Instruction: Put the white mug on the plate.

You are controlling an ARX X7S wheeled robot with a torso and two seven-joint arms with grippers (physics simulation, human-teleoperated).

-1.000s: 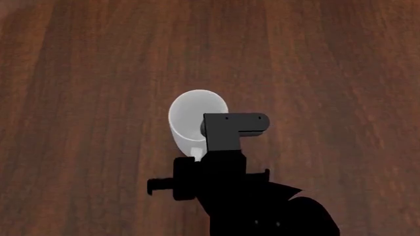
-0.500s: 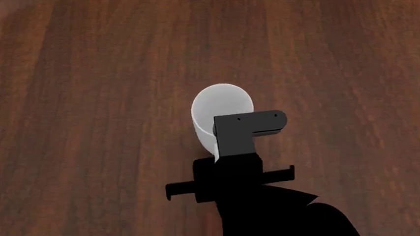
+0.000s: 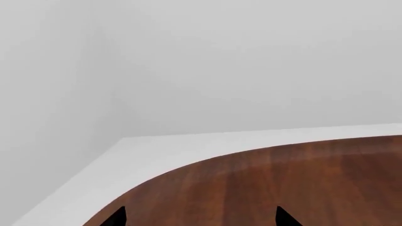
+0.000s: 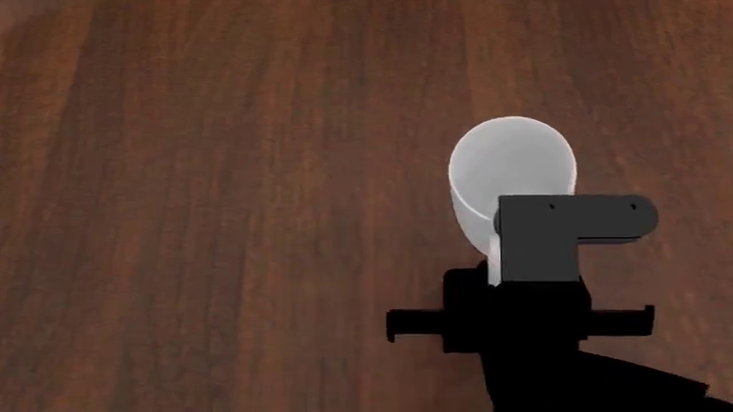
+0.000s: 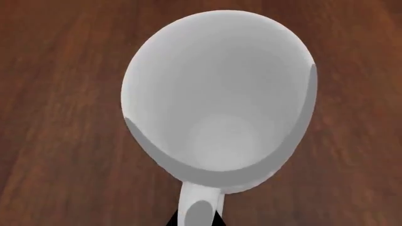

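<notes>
My right tool (image 5: 196,220) grips the white mug (image 4: 510,184) by its handle, closed on it, right of centre over the bare wooden tabletop (image 4: 206,215). Left tool (image 3: 199,217): only two tips visible, apart, holding nothing.

We see the white mug (image 5: 220,94) as smooth, matt ceramic-looking white, softly shaded inside; the table (image 4: 206,189) is dark reddish-brown wood with fine lengthwise grain and a faint sheen; the right gripper (image 4: 538,257) looks plain matt black, without texture.
</notes>
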